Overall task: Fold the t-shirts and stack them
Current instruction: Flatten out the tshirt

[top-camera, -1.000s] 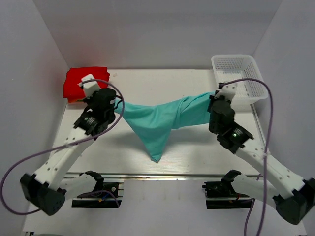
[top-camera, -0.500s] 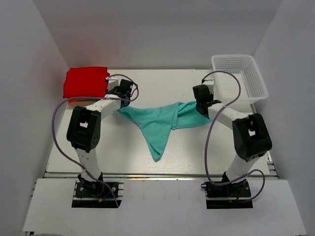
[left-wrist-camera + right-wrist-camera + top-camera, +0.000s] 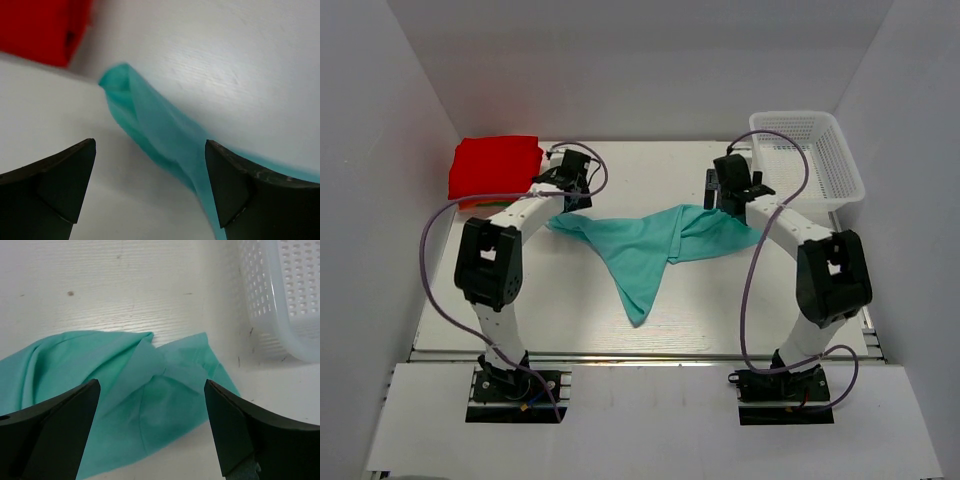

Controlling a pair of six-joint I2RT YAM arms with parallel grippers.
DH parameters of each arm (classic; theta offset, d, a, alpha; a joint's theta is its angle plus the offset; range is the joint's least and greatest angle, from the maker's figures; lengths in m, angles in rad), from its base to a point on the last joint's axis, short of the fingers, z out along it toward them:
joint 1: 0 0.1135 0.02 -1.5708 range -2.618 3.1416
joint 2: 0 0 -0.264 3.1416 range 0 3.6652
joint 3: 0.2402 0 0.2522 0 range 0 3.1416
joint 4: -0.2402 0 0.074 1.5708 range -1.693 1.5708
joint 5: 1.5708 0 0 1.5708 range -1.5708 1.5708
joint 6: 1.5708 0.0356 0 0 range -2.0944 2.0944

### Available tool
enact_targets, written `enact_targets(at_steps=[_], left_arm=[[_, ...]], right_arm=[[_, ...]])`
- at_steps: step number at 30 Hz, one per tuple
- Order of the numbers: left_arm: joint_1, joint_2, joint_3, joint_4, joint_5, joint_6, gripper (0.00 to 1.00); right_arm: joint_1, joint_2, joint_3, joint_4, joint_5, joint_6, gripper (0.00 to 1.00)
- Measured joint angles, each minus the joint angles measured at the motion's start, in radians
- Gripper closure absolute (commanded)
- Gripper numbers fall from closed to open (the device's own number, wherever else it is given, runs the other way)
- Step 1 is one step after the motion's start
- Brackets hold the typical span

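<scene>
Teal t-shirt (image 3: pixel 645 250) of soft, wrinkled cloth lies spread in a rough V on the white table (image 3: pixel 550 300), its pointed tip nearest. The left gripper (image 3: pixel 150 142) and right gripper (image 3: pixel 151 385) hover wide open over its far corners, holding nothing. Beyond, a bright red t-shirt (image 3: pixel 492 168) sits folded far left, and a white plastic mesh basket (image 3: pixel 830 170) far right

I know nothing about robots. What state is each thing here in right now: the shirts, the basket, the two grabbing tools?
Teal shirt: unfolded, lying rumpled, in neither tool's grip.
Red shirt: folded, at the far left corner.
Basket: upright, looks empty.
Left tool: open, holding nothing, over the teal shirt's left tip.
Right tool: open, holding nothing, over its right end.
</scene>
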Motion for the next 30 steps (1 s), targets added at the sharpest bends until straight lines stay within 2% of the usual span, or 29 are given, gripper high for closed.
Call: enact_targets(at_steps=[4,8,13,17,21,26,30], left_arm=[[-0.035,-0.214,-0.2,0.069,0.257,0.08,0.0],[-0.123,-0.462,-0.426,0.164,0.502,0.13,0.0],[-0.308,-0.507,-0.502,0.232,0.648,0.129,0.0],[-0.495,-0.435,-0.537,0.239,0.679,0.099,0.01],[-0.645,-0.363,-0.552,0.197,0.678,0.062,0.12],[-0.702,-0.346,-0.552,0.146,0.608,0.018,0.2],[-0.719,-0.319,-0.544,0.095,0.528,-0.017,0.22]], right_arm=[[0.0,-0.156,-0.105,-0.008,-0.101,0.025,0.1],[0.0,-0.331,-0.227,-0.008,-0.176,0.063,0.1],[-0.001,-0.44,-0.332,-0.01,-0.241,0.109,0.1],[-0.002,-0.517,-0.407,-0.025,-0.257,0.129,0.1],[-0.008,-0.583,-0.44,-0.035,-0.259,0.135,0.1],[-0.012,-0.624,-0.468,-0.032,-0.259,0.138,0.1],[-0.015,-0.626,-0.471,-0.035,-0.259,0.138,0.1]])
